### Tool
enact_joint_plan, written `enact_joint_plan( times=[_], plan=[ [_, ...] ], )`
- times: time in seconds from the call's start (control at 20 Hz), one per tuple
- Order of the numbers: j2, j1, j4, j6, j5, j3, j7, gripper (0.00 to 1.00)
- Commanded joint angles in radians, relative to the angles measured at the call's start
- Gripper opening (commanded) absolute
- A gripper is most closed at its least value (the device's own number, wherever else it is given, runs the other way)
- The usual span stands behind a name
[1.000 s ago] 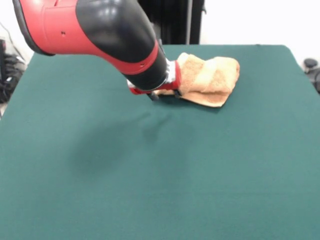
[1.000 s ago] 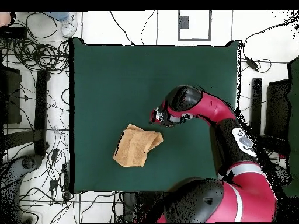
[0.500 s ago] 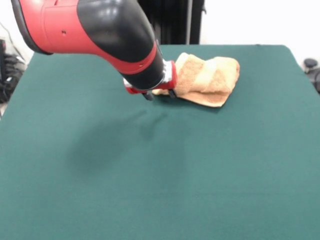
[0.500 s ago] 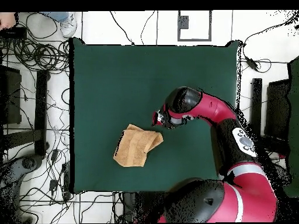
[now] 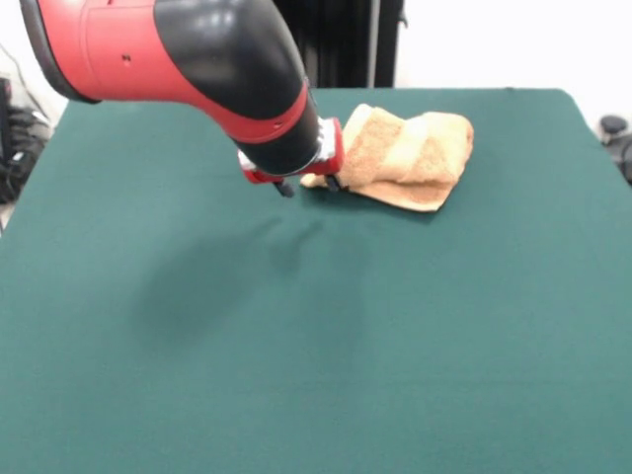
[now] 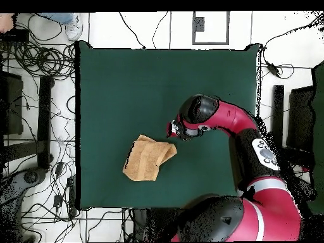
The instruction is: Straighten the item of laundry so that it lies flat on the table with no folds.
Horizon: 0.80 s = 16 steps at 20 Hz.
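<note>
Front view: the towel (image 5: 408,158) lies bunched on the table (image 5: 316,336), folded over itself in thick layers with a flap doubled across its top, so nothing of the flattening is done yet. The gripper (image 5: 308,185) hangs just beside the towel's edge, on the side away from the bulk of the folds. Two dark tips show below the red wrist, spread apart with nothing between them, so the hand reads as released and empty. Whether a tip touches the cloth cannot be told.

Overhead view: the towel (image 6: 148,159) sits as a compact, roughly four-sided wad, much smaller than an opened cloth would be. The gripper (image 6: 173,130) is close to the towel's corner nearest the arm, not over its middle. By my judgement the whole job remains: catching an edge, drawing the layers open, and smoothing them against the table (image 6: 126,82).
</note>
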Motion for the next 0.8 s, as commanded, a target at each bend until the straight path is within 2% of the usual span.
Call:
enact_joint_plan(
  times=[0.05,0.35,0.65,0.8],
  plan=[
    [-0.030,0.032,0.017,0.031,-0.015,0.028,0.021,1.00],
    [-0.040,0.035,0.031,0.060,-0.010,0.011,0.049,1.00],
    [-0.060,0.020,0.051,0.094,-0.009,0.011,0.028,1.00],
    [-0.038,0.020,0.032,0.110,-0.009,0.012,0.029,1.00]
  ],
)
